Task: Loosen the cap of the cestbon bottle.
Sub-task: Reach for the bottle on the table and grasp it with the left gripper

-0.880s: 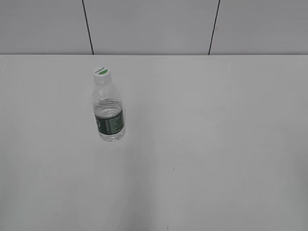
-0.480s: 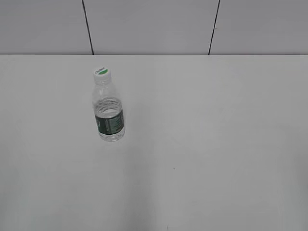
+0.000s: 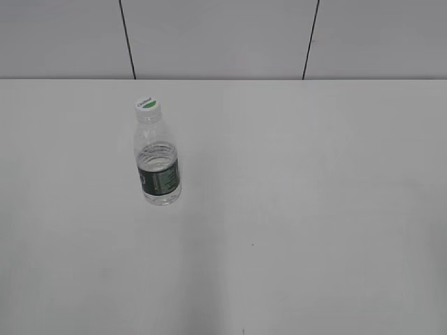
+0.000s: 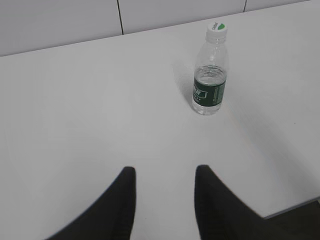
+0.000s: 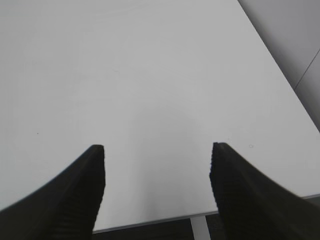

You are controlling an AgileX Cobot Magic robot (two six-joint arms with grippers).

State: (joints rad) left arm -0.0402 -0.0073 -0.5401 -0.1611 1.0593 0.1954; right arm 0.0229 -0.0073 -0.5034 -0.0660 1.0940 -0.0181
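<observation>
Upright: cestbon bottle (image 3: 158, 162), green label, white cap (image 3: 147, 105); both grippers' fingers apart.

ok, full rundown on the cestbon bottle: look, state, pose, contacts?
The small clear ribbed plastic cestbon bottle stands upright on the white table, left of centre in the exterior view. A dark green label band with white print wraps its lower body, and a water line shows at about the band's top. Its round white screw cap, with a green mark on top, is on. Only the table touches it; neither claw is near.
</observation>
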